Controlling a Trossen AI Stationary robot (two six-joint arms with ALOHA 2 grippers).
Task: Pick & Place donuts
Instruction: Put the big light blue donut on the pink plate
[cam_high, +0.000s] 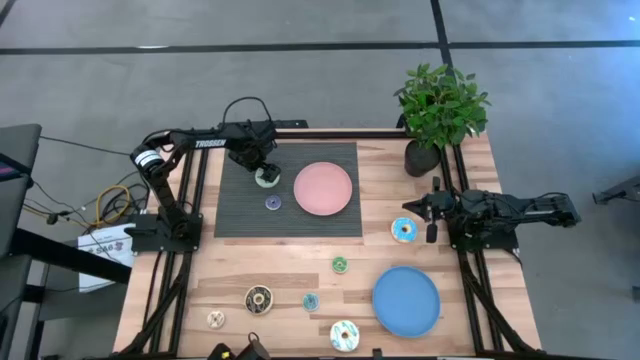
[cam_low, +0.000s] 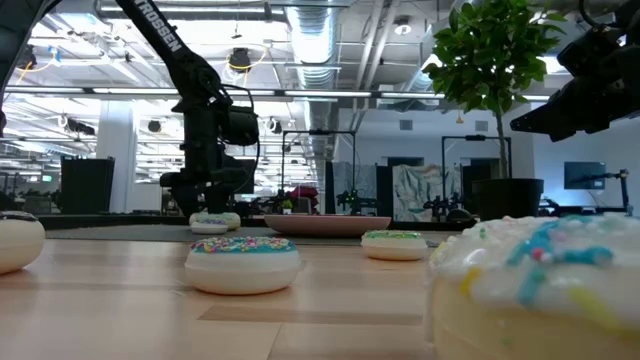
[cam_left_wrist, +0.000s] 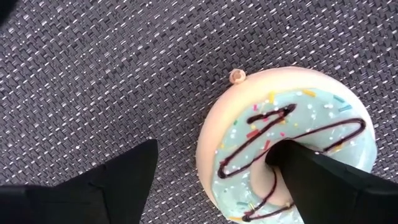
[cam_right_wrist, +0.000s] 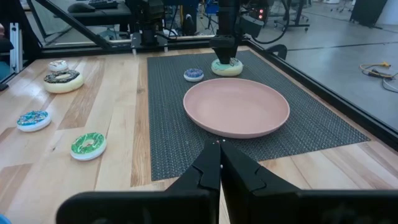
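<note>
- Now, the wooden table (cam_high: 300, 265) carries a dark woven mat (cam_high: 240, 215) at its far left part, and a potted plant (cam_high: 440, 110) stands at the far right corner.
- Next in size, a blue plate (cam_high: 406, 301) lies near the front right, and a pink plate (cam_high: 323, 188) lies on the mat.
- Then the left gripper (cam_high: 266, 172) is down on the mat, just beside the pink plate. Its fingers are spread: one finger (cam_left_wrist: 329, 180) goes into the hole of the mint-iced donut (cam_left_wrist: 292, 155), and the other stands outside the ring, so they sit on both sides of one wall of it but do not yet press.
- Meanwhile the right gripper (cam_right_wrist: 219, 163) waits at the right edge of the table with its fingers closed and empty, pointing toward the pink plate.
- Also, a small purple donut (cam_high: 273, 203) lies on the mat near the mint one, and the other donuts (cam_high: 300, 300) are scattered on the bare wood at the front.
- I think the step is the pick. The next move asks the left fingers to close on the ring wall, then lift it and carry it probably to the pink plate.
</note>
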